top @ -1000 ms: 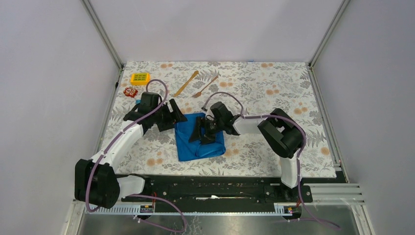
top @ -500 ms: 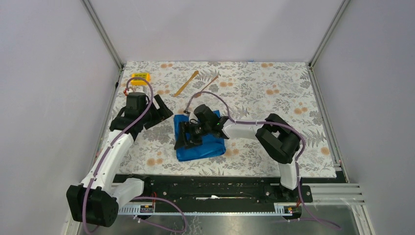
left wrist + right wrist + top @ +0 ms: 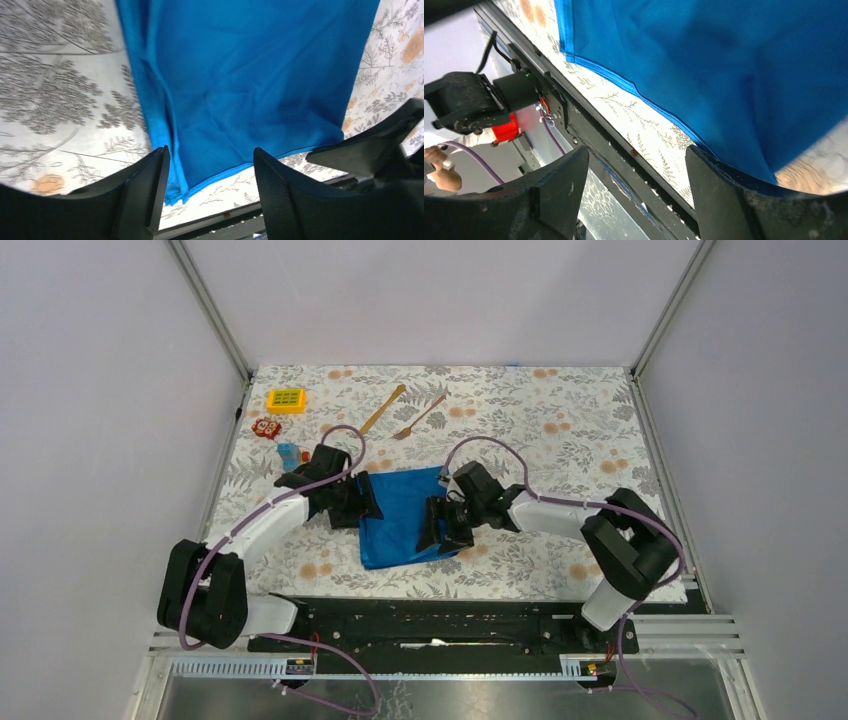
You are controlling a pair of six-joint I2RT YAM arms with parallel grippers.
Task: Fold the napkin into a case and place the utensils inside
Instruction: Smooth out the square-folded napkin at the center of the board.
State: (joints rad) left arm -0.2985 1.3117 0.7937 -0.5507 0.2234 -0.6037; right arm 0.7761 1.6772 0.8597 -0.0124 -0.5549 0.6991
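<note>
- Red toy [image 3: 265, 427]: small and flat, at the far left edge of the table, upper left of the overhead view.
- Yellow toy [image 3: 286, 400]: a square block with a green grid on top, just above and to the right of the red toy, near the back left corner.
- Blue-and-orange toy [image 3: 288, 453]: small, lying below the other two, just beside the left arm's wrist.
- Left gripper [image 3: 362, 505]: low at the left edge of the napkin, left of centre. In its wrist view [image 3: 210, 190] the two black fingers [image 3: 145, 195] stand apart, with the cloth's lower edge and a strip of table showing in the gap. Nothing is clamped.
- Knife [image 3: 381, 409]: a flat tan wooden stick, slanted, upper centre of the overhead view, well apart from the napkin.
- Napkin [image 3: 400, 510]: royal-blue cloth lying flat at the centre of the table between the two grippers, roughly rectangular. The left wrist view [image 3: 250, 75] shows a raised fold running down its left side. The right wrist view [image 3: 724, 60] shows a hemmed edge running along the table near the front rail [image 3: 589, 125].
- Fork [image 3: 420, 416]: tan wood, slanted, just right of the knife and not touching it.
- Right gripper [image 3: 438, 530]: low at the napkin's right edge, just right of centre. In its wrist view [image 3: 636, 190] the fingers [image 3: 559, 195] are spread wide. The cloth's corner meets the right-hand finger, but I cannot tell whether they touch.
- Table [image 3: 560, 430]: covered in a floral print, grey leaves with orange blooms.
</note>
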